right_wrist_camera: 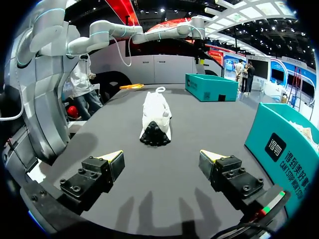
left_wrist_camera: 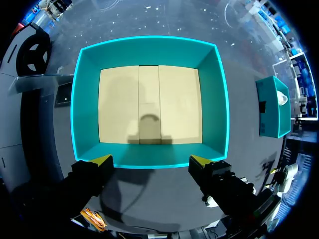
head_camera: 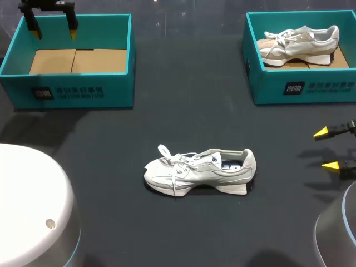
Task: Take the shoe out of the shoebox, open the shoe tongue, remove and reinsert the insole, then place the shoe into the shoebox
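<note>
While the shoe (head_camera: 199, 171) lies on the table (head_camera: 111, 167) | left tool (head_camera: 55, 33) spread over shoebox (head_camera: 72, 92) | right tool (head_camera: 325, 149) spread

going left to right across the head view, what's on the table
empty teal shoebox → white shoe standing upright on the table → second teal shoebox with another shoe inside
</note>
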`<state>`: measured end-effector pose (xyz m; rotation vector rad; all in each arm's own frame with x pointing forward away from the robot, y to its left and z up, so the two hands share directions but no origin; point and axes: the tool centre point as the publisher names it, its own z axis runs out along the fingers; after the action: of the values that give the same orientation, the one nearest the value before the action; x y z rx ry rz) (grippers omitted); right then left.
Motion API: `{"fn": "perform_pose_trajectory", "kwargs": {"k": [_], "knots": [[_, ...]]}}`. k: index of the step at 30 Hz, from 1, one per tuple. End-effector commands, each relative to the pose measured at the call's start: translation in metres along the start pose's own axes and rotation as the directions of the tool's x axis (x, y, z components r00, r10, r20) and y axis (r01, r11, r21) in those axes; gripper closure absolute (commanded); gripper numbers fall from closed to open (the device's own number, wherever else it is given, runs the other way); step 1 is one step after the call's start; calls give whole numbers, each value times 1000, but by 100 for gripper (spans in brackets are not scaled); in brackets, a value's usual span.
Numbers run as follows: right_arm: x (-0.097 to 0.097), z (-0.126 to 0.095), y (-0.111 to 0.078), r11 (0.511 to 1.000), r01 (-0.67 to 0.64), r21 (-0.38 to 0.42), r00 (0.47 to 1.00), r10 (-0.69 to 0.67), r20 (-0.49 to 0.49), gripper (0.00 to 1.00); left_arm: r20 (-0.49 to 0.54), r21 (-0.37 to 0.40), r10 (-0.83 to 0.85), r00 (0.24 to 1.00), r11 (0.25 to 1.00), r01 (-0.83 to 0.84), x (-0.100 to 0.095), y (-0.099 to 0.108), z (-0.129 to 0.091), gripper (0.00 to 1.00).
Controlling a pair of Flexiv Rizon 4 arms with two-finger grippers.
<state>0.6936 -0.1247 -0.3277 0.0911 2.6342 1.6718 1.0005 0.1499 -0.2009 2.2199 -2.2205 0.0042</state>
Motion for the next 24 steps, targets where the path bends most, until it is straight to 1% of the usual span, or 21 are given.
{"fn": "perform_pose_trajectory", "kwargs": {"k": [1, 3, 16, 17, 18, 20, 24], "knots": [[-4, 4, -8, 999, 39, -21, 999, -39, -28, 0, 1, -1, 0, 1000, 1000, 0, 0, 0, 0, 0], [-3, 2, -13, 997, 59, -41, 998, -60, -16, 0, 1, -1, 0, 1000, 1000, 0, 0, 0, 0, 0], [-3, 2, -13, 997, 59, -41, 998, -60, -16, 0, 1, -1, 0, 1000, 1000, 0, 0, 0, 0, 0], [-4, 5, -19, 998, 40, -50, 999, -41, -17, 0, 1, -1, 0, 1000, 1000, 0, 0, 0, 0, 0], [-5, 9, -24, 999, 12, -41, 1000, -12, 4, 0, 1, -1, 0, 1000, 1000, 0, 0, 0, 0, 0], [-4, 15, -34, 997, -13, -71, 1000, 14, 14, 0, 1, -1, 0, 1000, 1000, 0, 0, 0, 0, 0], [-3, 22, -44, 994, -46, -100, 998, 50, 35, 0, 1, -1, 0, 1000, 1000, 0, 0, 0, 0, 0]]}}
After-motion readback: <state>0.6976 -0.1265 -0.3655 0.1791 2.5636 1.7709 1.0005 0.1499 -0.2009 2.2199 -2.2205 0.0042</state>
